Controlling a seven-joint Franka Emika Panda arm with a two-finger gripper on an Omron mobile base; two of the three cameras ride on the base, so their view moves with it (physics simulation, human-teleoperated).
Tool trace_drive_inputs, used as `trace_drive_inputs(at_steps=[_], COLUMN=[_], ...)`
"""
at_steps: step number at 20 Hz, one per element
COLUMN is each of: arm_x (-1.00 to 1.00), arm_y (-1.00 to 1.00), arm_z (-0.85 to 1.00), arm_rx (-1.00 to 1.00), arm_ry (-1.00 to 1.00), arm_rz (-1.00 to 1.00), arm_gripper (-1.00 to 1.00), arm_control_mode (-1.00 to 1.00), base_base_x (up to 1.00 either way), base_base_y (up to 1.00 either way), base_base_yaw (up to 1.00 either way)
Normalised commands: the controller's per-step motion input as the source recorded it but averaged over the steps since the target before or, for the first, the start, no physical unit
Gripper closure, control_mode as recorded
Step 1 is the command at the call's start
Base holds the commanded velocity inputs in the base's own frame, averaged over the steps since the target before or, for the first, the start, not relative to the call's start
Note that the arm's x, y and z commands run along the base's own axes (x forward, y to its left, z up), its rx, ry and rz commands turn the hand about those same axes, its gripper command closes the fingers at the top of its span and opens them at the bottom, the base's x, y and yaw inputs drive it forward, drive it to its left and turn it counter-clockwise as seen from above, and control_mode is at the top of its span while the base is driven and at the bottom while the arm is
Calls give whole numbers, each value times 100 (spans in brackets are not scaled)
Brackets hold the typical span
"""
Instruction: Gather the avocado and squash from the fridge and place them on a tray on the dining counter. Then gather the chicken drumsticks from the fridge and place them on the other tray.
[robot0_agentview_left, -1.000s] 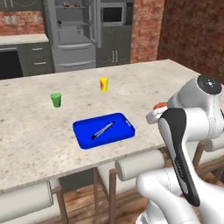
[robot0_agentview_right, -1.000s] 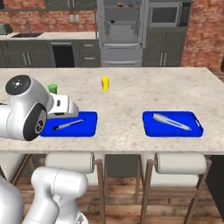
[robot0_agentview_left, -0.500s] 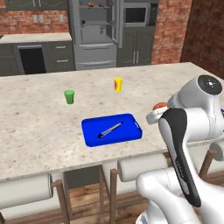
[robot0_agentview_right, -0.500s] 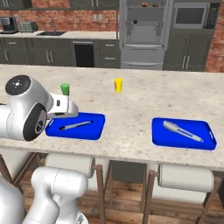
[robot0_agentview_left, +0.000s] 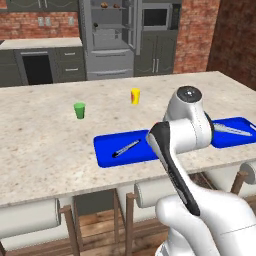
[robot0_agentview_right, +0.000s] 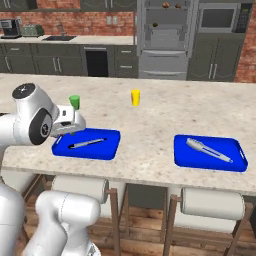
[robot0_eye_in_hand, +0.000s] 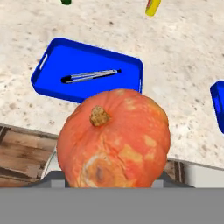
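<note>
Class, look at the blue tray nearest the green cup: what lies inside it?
One silver and black utensil lies inside the tray. The arm leaves the tray's near corner clear in the right base view, so that part can be checked there.

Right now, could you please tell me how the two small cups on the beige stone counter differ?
The green cup stands nearer the left blue tray; the yellow cup stands farther right, between the two trays' positions. The green cup sits closer to the near counter edge than the yellow one. Both are small, upright and stand on the dining counter.
</note>
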Motion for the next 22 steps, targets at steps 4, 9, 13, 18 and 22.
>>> trace_drive_inputs(at_steps=[4, 9, 13, 18, 22], arm_x=[82, 68, 68, 57, 51], arm_y=[80, 64, 41, 7, 0], arm_z=[-74, -74, -46, -18, -26], arm_rx=[-15, -12, -2, 4, 6], arm_ry=[22, 14, 8, 0, 0], arm_rz=[0, 0, 2, 7, 8], arm_gripper=[100, 100, 100, 100, 100], arm_control_mode=[-100, -100, -100, -100, -100], base_base_x=[0, 0, 0, 0, 0], base_base_y=[0, 0, 0, 0, 0], base_base_yaw=[0, 0, 0, 0, 0])
